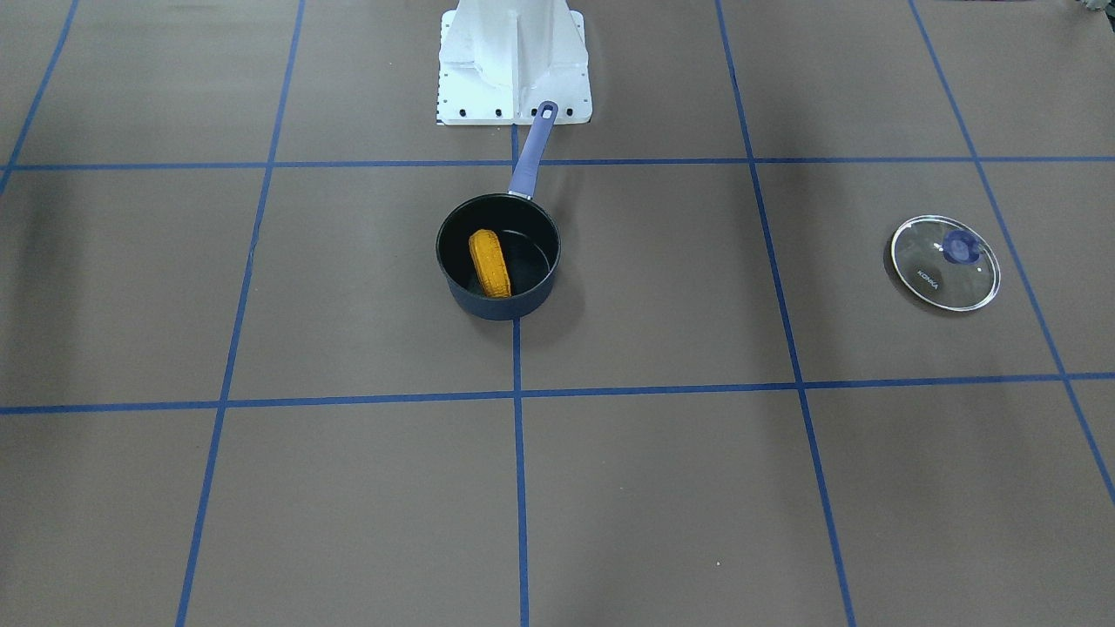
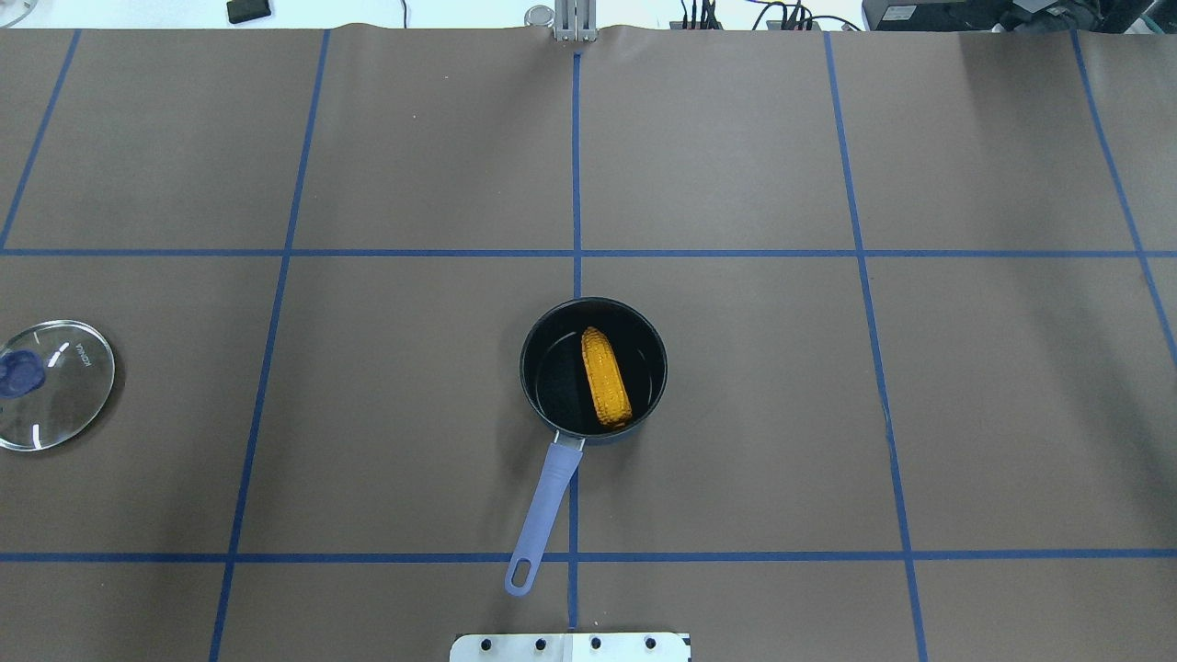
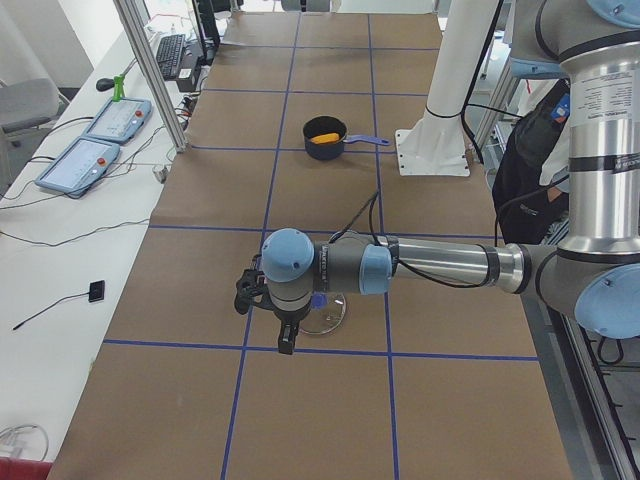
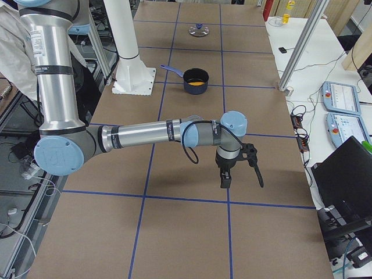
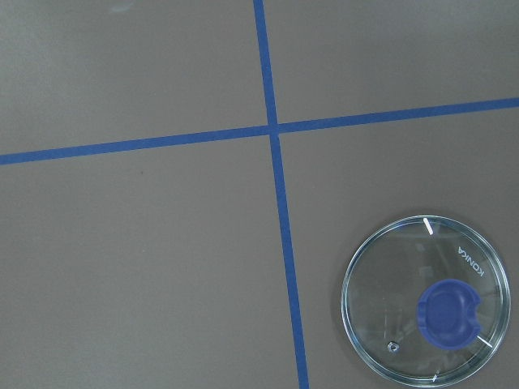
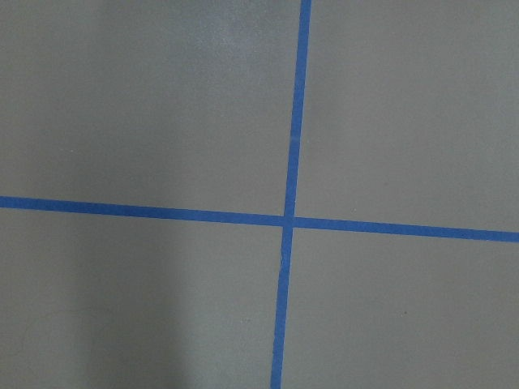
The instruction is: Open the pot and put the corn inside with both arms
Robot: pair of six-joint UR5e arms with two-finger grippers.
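The pot (image 1: 501, 306) stands open near the table's middle, its lavender handle (image 2: 544, 515) pointing toward the robot base. The corn (image 1: 489, 261) lies inside it, also seen in the overhead view (image 2: 606, 377). The glass lid (image 2: 51, 384) lies flat on the table far to the robot's left and shows in the left wrist view (image 5: 426, 309). My left gripper (image 3: 265, 320) hangs above the table beside the lid. My right gripper (image 4: 240, 177) hangs over bare table on the far right. Both show only in the side views, so I cannot tell if they are open or shut.
The white robot base (image 1: 514, 70) stands just behind the pot handle's end. The brown table cover carries a grid of blue tape lines (image 6: 288, 220). Control pendants (image 3: 90, 140) and cables lie on the white side bench.
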